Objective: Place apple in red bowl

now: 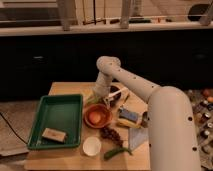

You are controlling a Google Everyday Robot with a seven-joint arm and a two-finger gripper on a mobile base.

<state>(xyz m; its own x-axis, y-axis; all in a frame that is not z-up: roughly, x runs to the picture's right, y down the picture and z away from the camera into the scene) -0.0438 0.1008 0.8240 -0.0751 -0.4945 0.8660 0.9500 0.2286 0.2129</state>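
Note:
The red bowl (pixel 97 116) stands on the wooden table (pixel 70 88) just right of the green tray. The apple (pixel 96 117), a small orange-yellow round fruit, lies inside the bowl near its middle. My gripper (pixel 102 100) hangs at the end of the white arm (pixel 131 82), just above the bowl's far rim and slightly behind the apple. The gripper's lower end merges with the things behind the bowl.
A green tray (pixel 56 115) with a tan block (pixel 53 134) sits at the left. A white cup (pixel 92 146), a green pepper (pixel 117 151), dark grapes (pixel 111 133) and a blue-and-yellow packet (pixel 129 116) lie around the bowl. A dark counter runs behind the table.

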